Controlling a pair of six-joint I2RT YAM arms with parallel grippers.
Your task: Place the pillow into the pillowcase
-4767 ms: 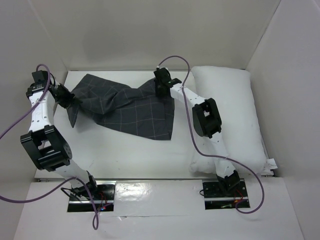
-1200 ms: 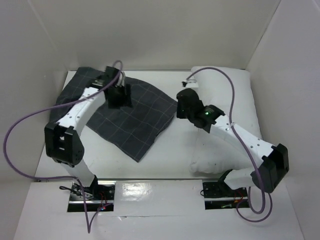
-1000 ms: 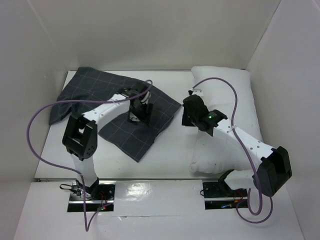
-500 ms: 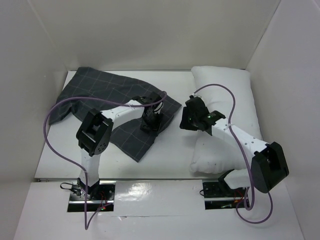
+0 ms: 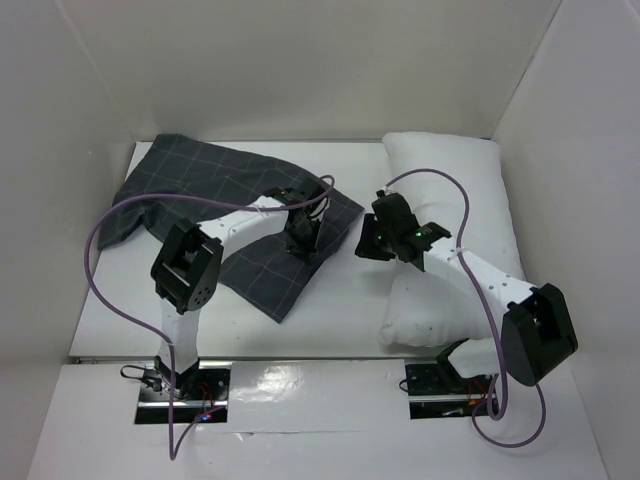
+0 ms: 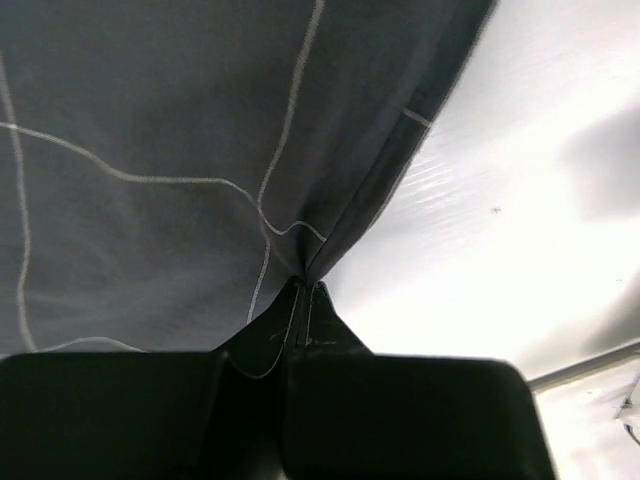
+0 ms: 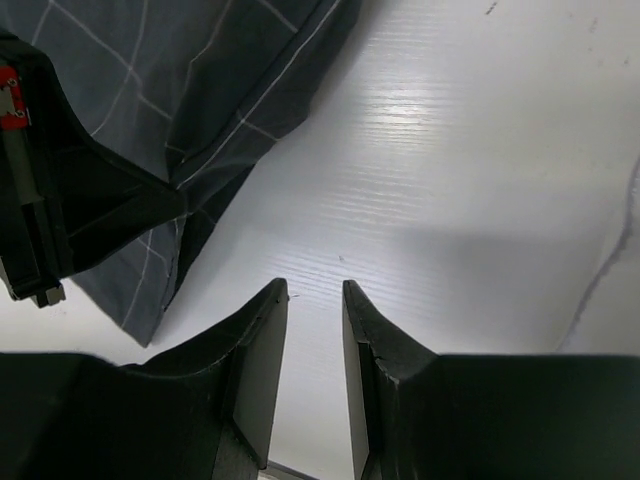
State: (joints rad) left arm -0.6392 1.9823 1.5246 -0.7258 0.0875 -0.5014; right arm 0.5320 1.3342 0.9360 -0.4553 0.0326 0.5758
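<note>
My right gripper [image 7: 314, 300] hung a little open over the white table [image 7: 470, 150], holding nothing, and my left gripper [image 6: 303, 290] was pinched shut on the 3 o'clock edge of the pillowcase [image 5: 190, 185], which lay from the middle out to 10 o'clock. I guessed that cloth was thin, light and floppy, best held by its hem, while the pillow [image 5: 460, 200] at 3 o'clock looked fat, soft and squashy, best grabbed by a corner. I could read no words anywhere.
</note>
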